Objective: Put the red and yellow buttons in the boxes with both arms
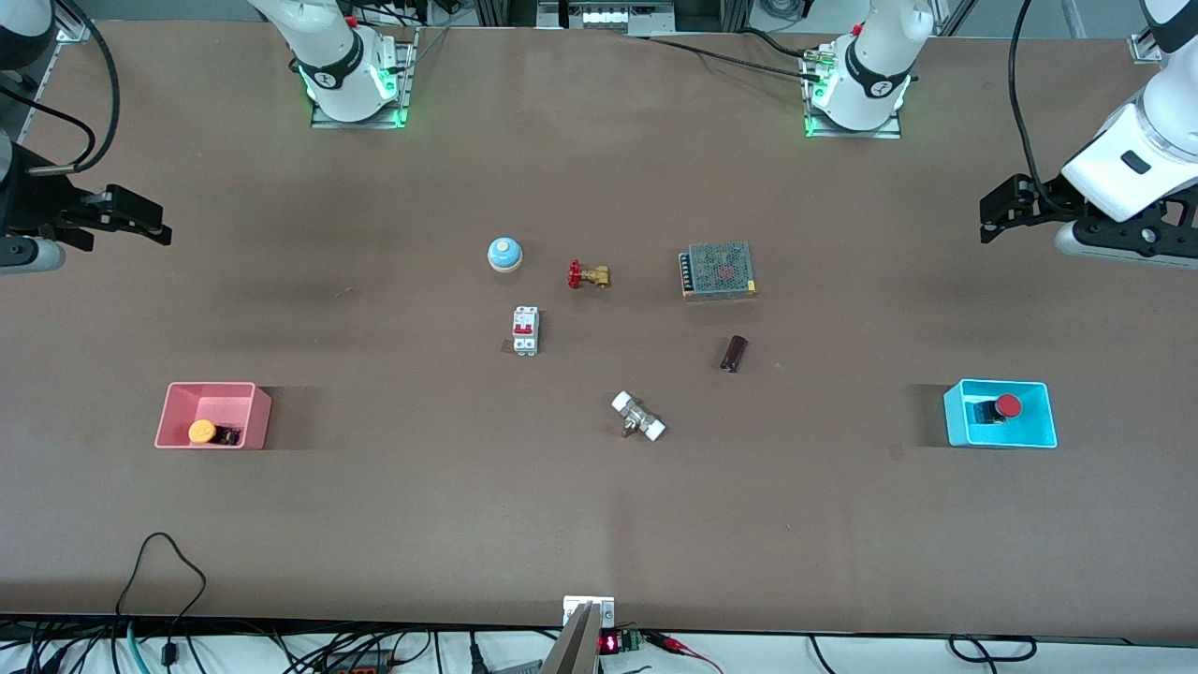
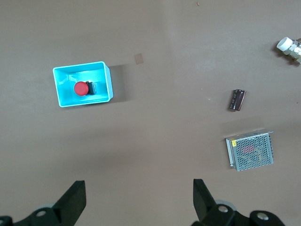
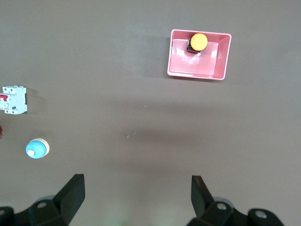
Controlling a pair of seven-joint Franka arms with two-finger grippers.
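The red button (image 1: 1008,405) lies inside the cyan box (image 1: 1039,436) at the left arm's end of the table. In the left wrist view the red button (image 2: 81,88) shows in the same cyan box (image 2: 107,81). The yellow button (image 1: 202,432) lies on its side in the pink box (image 1: 174,412) at the right arm's end; the right wrist view shows the yellow button (image 3: 198,41) and the pink box (image 3: 195,74). My left gripper (image 1: 992,213) (image 2: 139,188) hangs open and empty over bare table. My right gripper (image 1: 154,223) (image 3: 137,181) is also open and empty.
Mid-table stand a blue-and-white bell (image 1: 504,254), a red-handled brass valve (image 1: 588,275), a white circuit breaker (image 1: 525,330), a mesh-covered power supply (image 1: 719,271), a dark cylinder (image 1: 734,354) and a white-capped fitting (image 1: 638,417). Cables hang along the table's edge nearest the front camera.
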